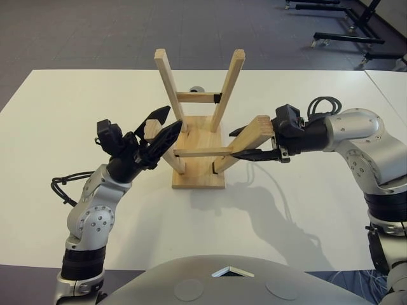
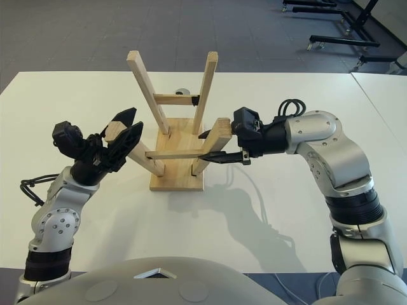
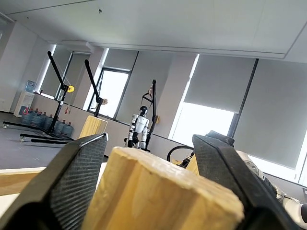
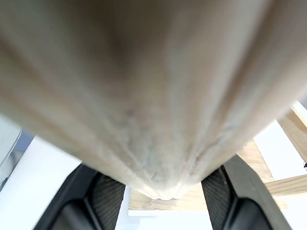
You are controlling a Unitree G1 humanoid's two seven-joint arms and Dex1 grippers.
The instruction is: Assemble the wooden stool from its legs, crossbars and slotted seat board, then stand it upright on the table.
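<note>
The wooden stool stands upside down in the middle of the table, its slotted seat board (image 1: 198,179) flat on the top. Two far legs (image 1: 166,76) point up, joined by a crossbar (image 1: 197,97). The two near legs lean outward and a second crossbar (image 1: 200,152) links them. My left gripper (image 1: 173,118) is part open around the free end of the near left leg (image 1: 151,129), whose wood sits between the pads (image 3: 79,177). From the other side, my right gripper (image 1: 238,144) is shut on the near right leg (image 1: 255,129).
A small grey round thing (image 1: 198,89) lies on the white table (image 1: 305,210) just behind the stool. A black cable (image 1: 63,185) loops beside my left arm. A second table (image 1: 391,82) adjoins at the right. Black wheeled frames (image 1: 346,35) stand on the floor beyond.
</note>
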